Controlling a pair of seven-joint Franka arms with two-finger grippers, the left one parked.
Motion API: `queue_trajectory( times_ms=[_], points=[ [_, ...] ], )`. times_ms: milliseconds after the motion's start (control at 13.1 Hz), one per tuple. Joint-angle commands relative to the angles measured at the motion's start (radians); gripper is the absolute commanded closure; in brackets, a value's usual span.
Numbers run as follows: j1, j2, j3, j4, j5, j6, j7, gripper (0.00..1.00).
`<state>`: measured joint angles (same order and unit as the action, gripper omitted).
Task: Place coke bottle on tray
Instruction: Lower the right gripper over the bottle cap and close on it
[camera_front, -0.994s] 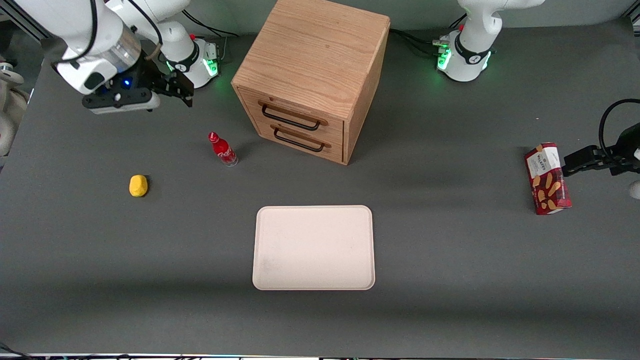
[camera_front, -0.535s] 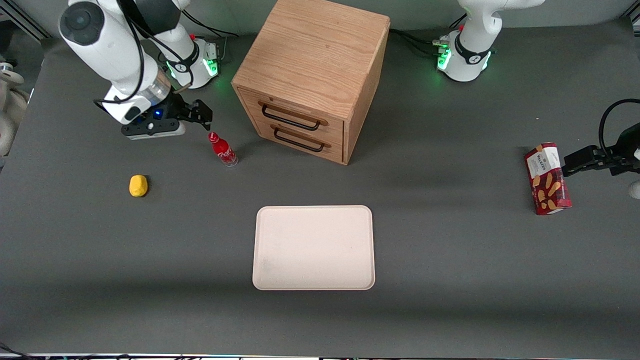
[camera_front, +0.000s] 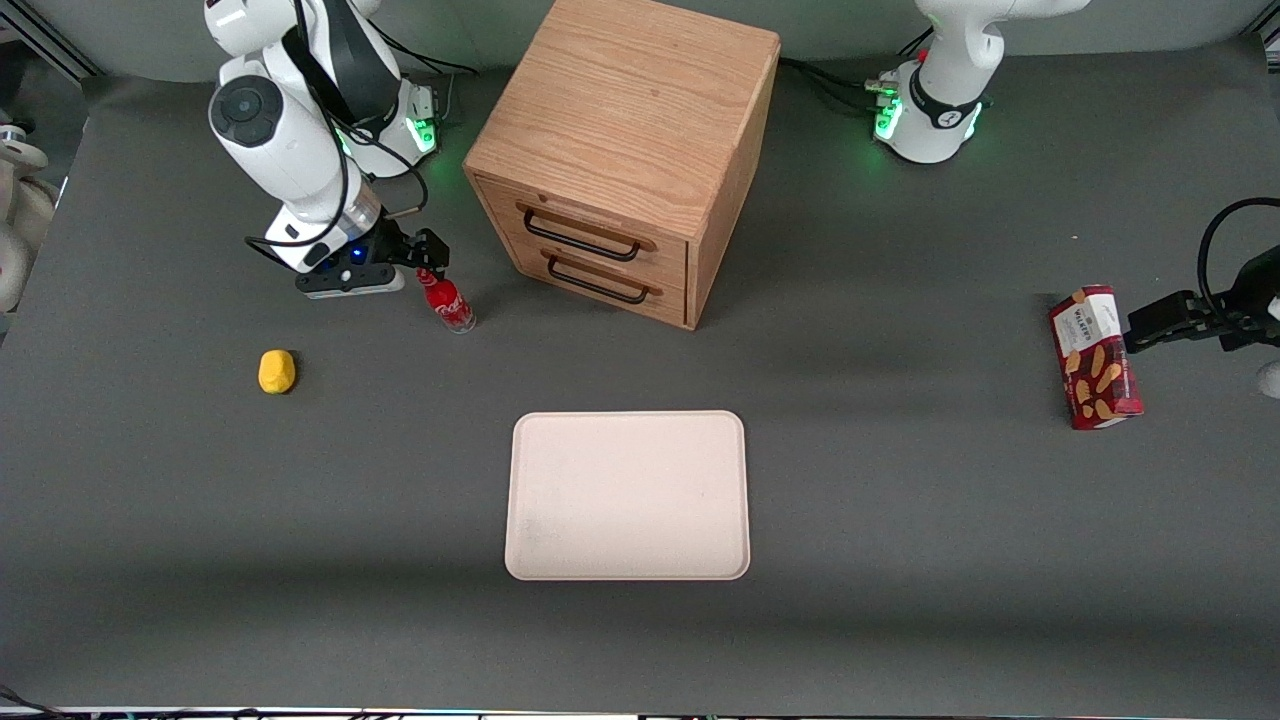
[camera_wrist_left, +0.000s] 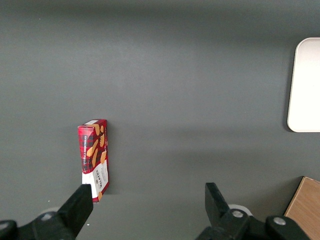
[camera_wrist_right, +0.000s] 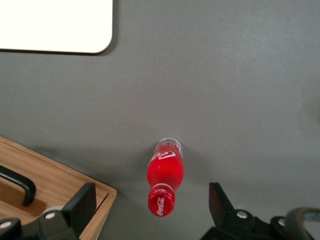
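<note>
Dark grey matting covers the whole table (camera_front: 900, 600), and from the front the change is plain: within the last second the working arm has swung down from near its base, and its gripper (camera_front: 428, 262) now hangs right over the cap of the coke bottle (camera_front: 447, 301). The bottle stands upright where it stood, just in front of the wooden cabinet (camera_front: 625, 160), a yellow lump (camera_front: 276, 371) off to one side. Nearer the camera, the tray (camera_front: 627, 495) lies bare.

From the right wrist, the coke bottle (camera_wrist_right: 165, 177) sits between spread fingers (camera_wrist_right: 219, 200), untouched. I'd say the approach is done; descending and closing comes next.
</note>
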<state>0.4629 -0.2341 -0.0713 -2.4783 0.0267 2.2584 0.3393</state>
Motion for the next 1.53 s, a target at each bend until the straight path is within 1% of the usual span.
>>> queue_trajectory(
  times_ms=[0,306,688,764,841,994,1070,1223,1452],
  points=[
    [0.026,-0.016,-0.008,-0.080,-0.008,0.085,0.021,0.00],
    [0.033,0.018,-0.004,-0.119,-0.008,0.147,0.049,0.00],
    [0.031,0.035,-0.005,-0.117,-0.010,0.150,0.049,0.00],
    [0.030,0.036,-0.005,-0.119,-0.010,0.152,0.047,0.03],
    [0.030,0.041,-0.005,-0.117,-0.011,0.152,0.047,0.19],
    [0.030,0.042,-0.005,-0.117,-0.011,0.150,0.047,0.55],
    [0.030,0.042,-0.005,-0.117,-0.011,0.148,0.047,0.67],
    [0.030,0.042,-0.005,-0.116,-0.011,0.147,0.047,1.00],
    [0.026,0.039,-0.005,-0.107,-0.011,0.133,0.047,1.00]
  ],
)
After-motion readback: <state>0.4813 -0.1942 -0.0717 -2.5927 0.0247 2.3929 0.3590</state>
